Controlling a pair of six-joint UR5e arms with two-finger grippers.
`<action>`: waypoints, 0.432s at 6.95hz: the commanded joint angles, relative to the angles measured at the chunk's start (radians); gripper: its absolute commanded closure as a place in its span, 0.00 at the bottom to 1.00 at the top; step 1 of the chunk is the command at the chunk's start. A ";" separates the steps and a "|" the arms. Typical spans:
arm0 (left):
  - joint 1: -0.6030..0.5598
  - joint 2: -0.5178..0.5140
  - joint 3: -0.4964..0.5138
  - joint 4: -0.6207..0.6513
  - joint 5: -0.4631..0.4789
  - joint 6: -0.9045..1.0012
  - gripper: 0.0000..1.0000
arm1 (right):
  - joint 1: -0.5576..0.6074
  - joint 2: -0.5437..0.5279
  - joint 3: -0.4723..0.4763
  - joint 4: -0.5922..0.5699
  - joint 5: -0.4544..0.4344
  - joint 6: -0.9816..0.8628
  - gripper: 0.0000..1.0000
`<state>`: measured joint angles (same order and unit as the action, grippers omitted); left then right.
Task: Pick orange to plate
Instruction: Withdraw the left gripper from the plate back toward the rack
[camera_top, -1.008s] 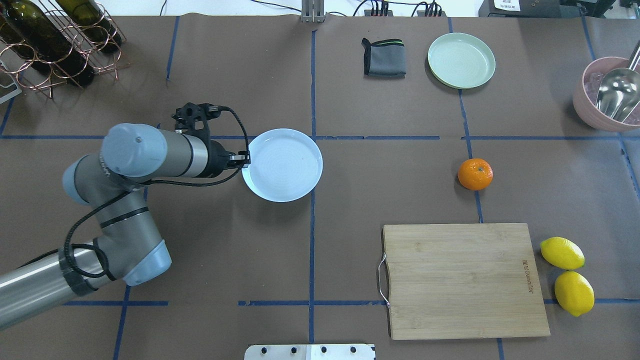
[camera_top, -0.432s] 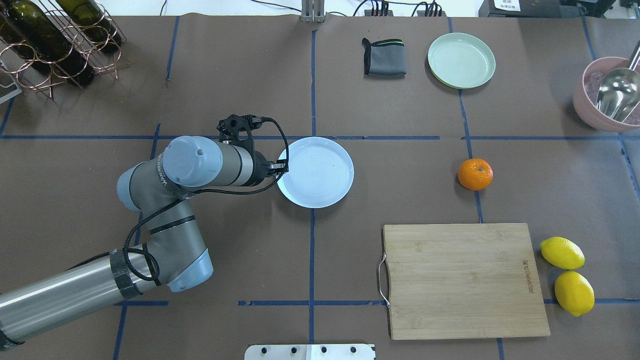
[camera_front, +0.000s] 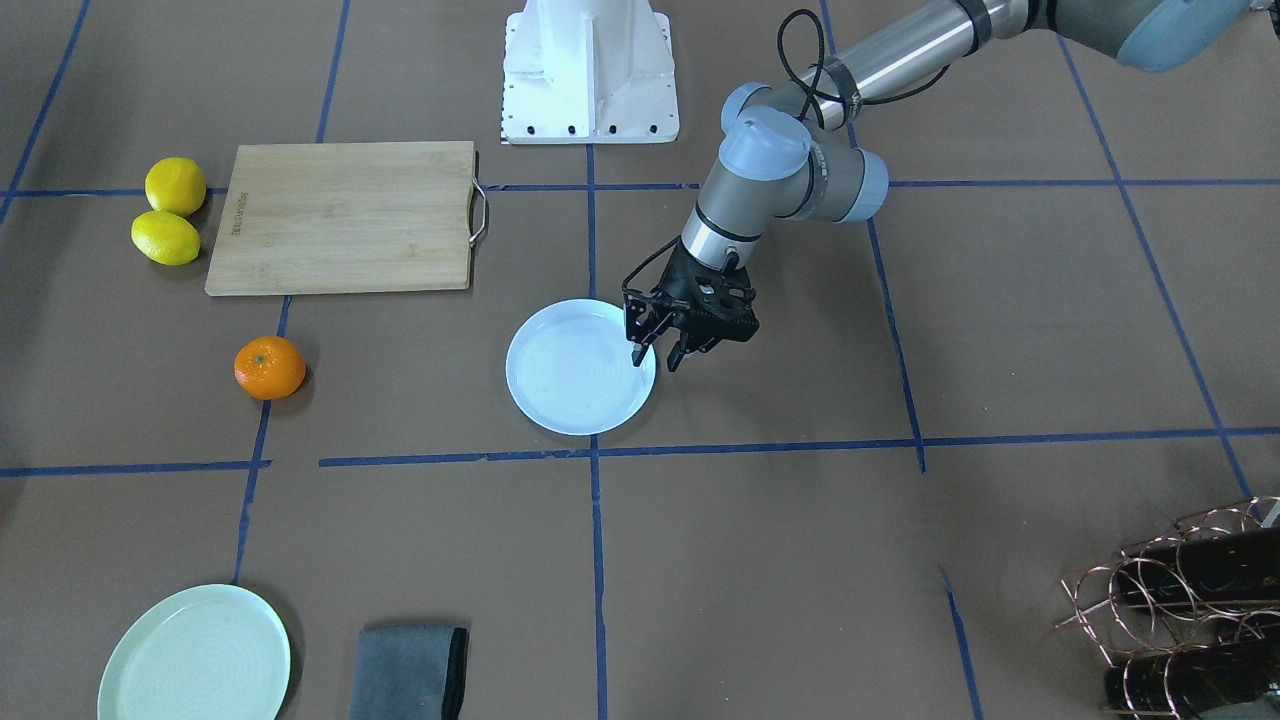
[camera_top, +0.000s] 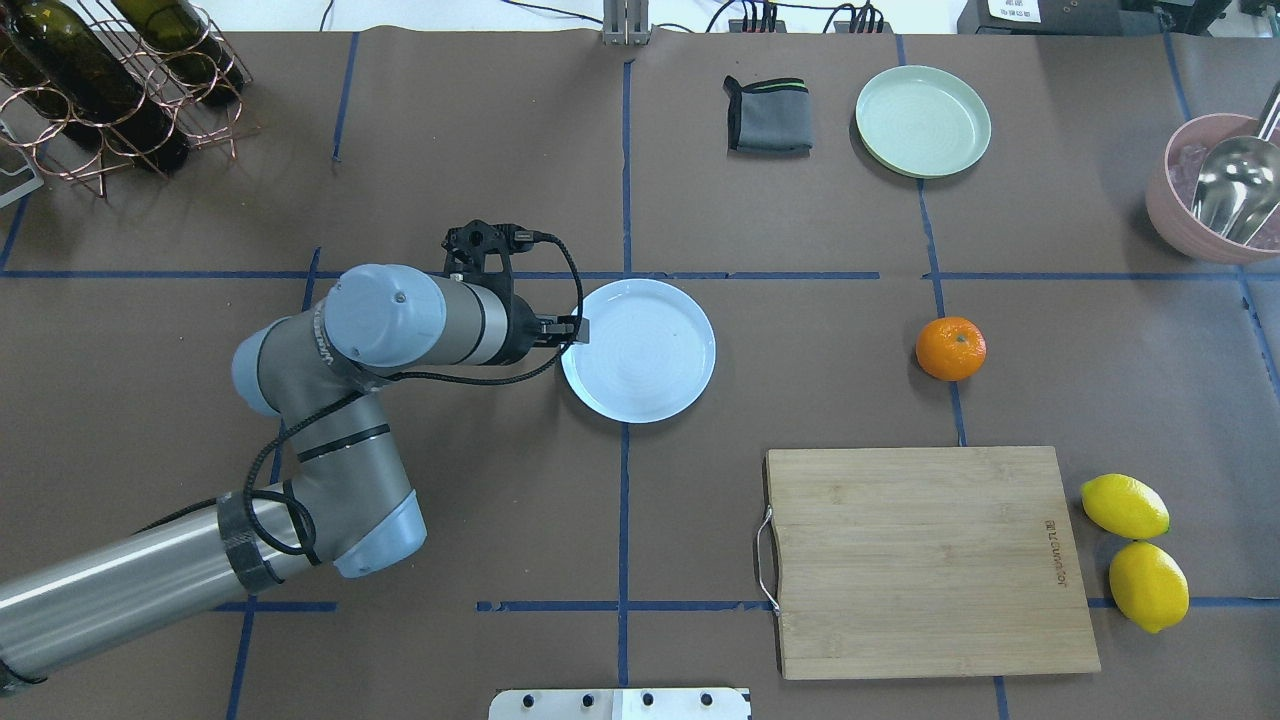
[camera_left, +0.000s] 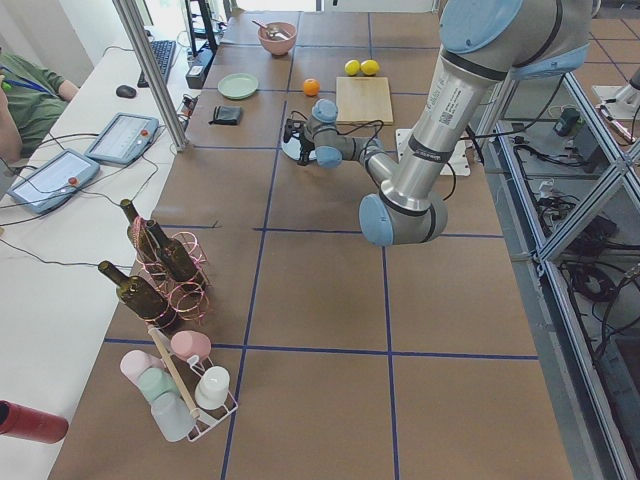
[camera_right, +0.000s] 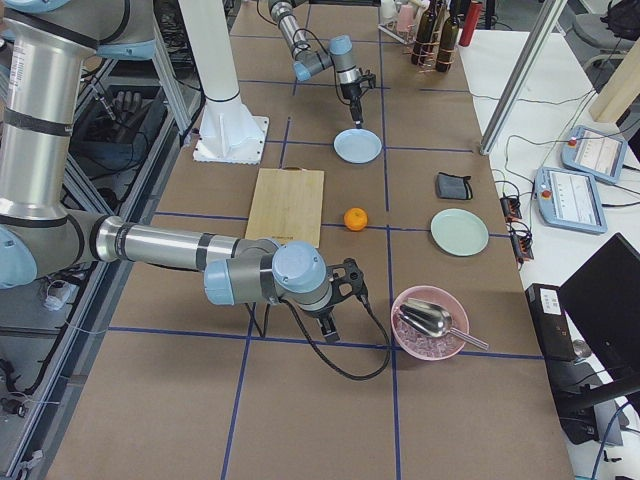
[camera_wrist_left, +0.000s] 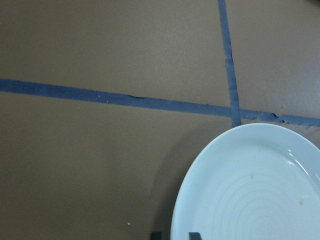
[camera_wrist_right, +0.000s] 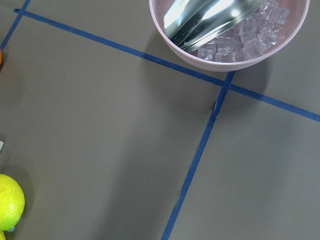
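The orange (camera_top: 950, 348) rests on the brown table right of centre, far from both grippers; the front view shows this orange (camera_front: 270, 367) at its left. The white plate (camera_top: 640, 350) lies flat near the table's middle. My left gripper (camera_front: 656, 358) stands over the plate's left rim, open, one finger above the plate (camera_front: 580, 367) and one outside it. In the left wrist view the plate (camera_wrist_left: 250, 190) fills the lower right and two fingertips flank its edge. My right gripper (camera_right: 335, 325) hangs low near the pink bowl; it is open.
A wooden cutting board (camera_top: 925, 560) lies front right with two lemons (camera_top: 1124, 506) beside it. At the back sit a mint-green plate (camera_top: 922, 121) and a grey cloth (camera_top: 768, 115). A pink bowl (camera_top: 1215, 190) with ice and a scoop is far right; a bottle rack (camera_top: 110, 80) back left.
My left arm has swung right, and the white plate has slid right with it. The orange has not moved.
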<state>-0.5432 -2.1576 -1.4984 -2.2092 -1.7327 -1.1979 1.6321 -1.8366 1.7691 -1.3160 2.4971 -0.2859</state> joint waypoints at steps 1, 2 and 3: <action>-0.128 0.100 -0.203 0.224 -0.135 0.290 0.00 | -0.003 0.040 0.019 0.000 -0.003 0.026 0.00; -0.226 0.129 -0.311 0.378 -0.184 0.505 0.00 | -0.012 0.062 0.035 0.000 0.002 0.095 0.00; -0.322 0.187 -0.365 0.434 -0.249 0.655 0.00 | -0.076 0.065 0.061 0.000 -0.006 0.166 0.00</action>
<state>-0.7607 -2.0266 -1.7805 -1.8744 -1.9135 -0.7293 1.6049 -1.7829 1.8055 -1.3160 2.4957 -0.1919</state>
